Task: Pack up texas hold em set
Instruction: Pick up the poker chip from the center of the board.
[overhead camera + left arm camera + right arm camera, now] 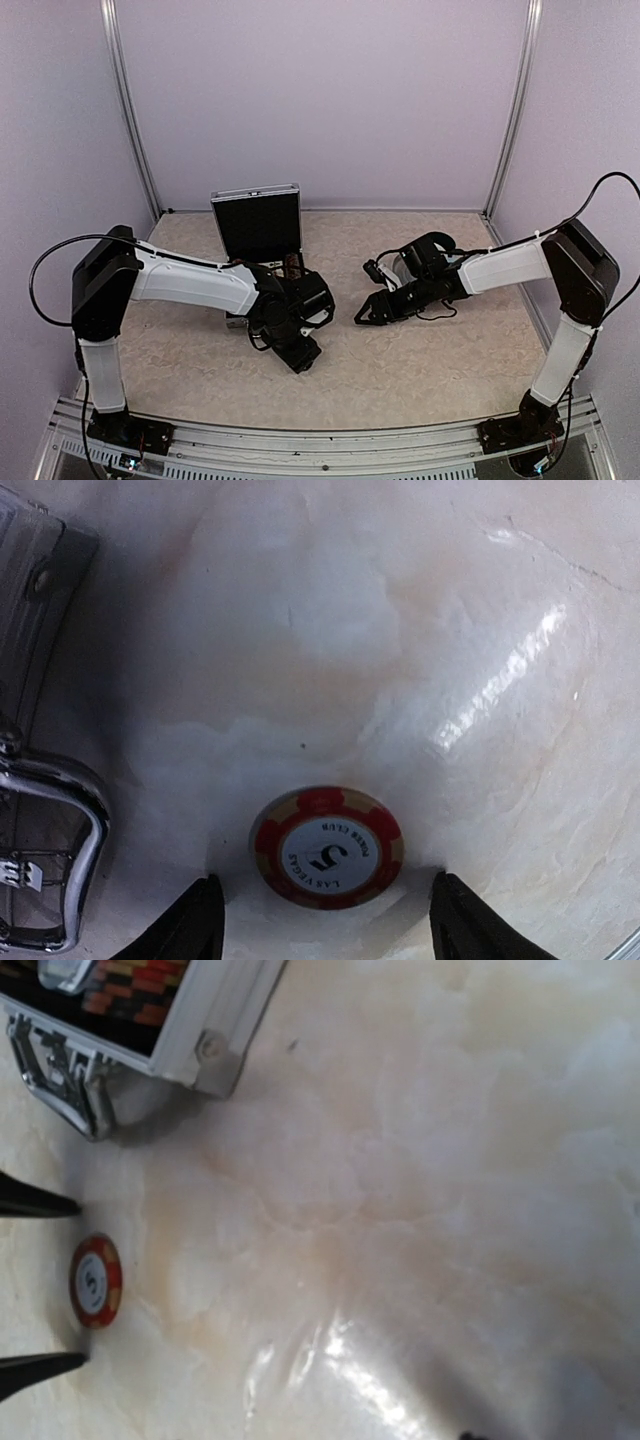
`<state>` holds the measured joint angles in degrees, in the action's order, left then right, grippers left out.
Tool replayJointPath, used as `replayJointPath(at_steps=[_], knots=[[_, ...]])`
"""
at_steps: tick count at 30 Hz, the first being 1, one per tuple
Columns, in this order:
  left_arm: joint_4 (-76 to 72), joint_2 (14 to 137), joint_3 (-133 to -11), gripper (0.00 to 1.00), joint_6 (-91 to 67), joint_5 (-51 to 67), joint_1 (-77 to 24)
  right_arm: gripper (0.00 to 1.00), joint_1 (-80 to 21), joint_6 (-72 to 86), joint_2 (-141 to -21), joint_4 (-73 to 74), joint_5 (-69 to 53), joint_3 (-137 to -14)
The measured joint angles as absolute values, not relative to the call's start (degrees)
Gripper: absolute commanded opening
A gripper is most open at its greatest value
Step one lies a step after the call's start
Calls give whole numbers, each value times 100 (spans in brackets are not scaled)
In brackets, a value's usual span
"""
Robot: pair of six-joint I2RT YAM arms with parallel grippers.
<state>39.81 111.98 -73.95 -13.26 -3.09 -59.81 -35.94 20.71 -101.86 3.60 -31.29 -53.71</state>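
Black fingers (195,925) of your left gripper (327,880) stand apart, one on each side of a single red-and-white poker chip (327,847). The chip lies flat on the marbled table (420,630), face up with a 5 on it, and a sliver of table shows between it and each finger.

Just to the chip's side you have the chrome handle (70,800) of the silver briefcase (215,1020); chip and case are near each other but not touching.

From above, your left arm covers both the chip and the front of the case. Your right gripper (362,317) sits low over the table to the right of the left wrist, pointing toward it and apart from it — its fingers are spread.

Its camera looks past the chip to the open case, where rows of stored chips (125,985) lie in the black lining. Farthest back, the lid (258,225) stands upright.
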Motion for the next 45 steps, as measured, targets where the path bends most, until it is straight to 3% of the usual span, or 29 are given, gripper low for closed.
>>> replayJointPath(at_steps=[18,34,45], knots=[[4101,11666,-8023,42,-1214,-290,-6075,58,-3592,2067,-10186,360,-3129,-5367],[3568,10339,-6165,44,-1885,-187,-6396,58,-3592,2062,-10189,360,-3205,-5387],[4101,10259,-6156,56,-2034,-64,-6479,58,-3592,2060,-10189,362,-3212,-5389]])
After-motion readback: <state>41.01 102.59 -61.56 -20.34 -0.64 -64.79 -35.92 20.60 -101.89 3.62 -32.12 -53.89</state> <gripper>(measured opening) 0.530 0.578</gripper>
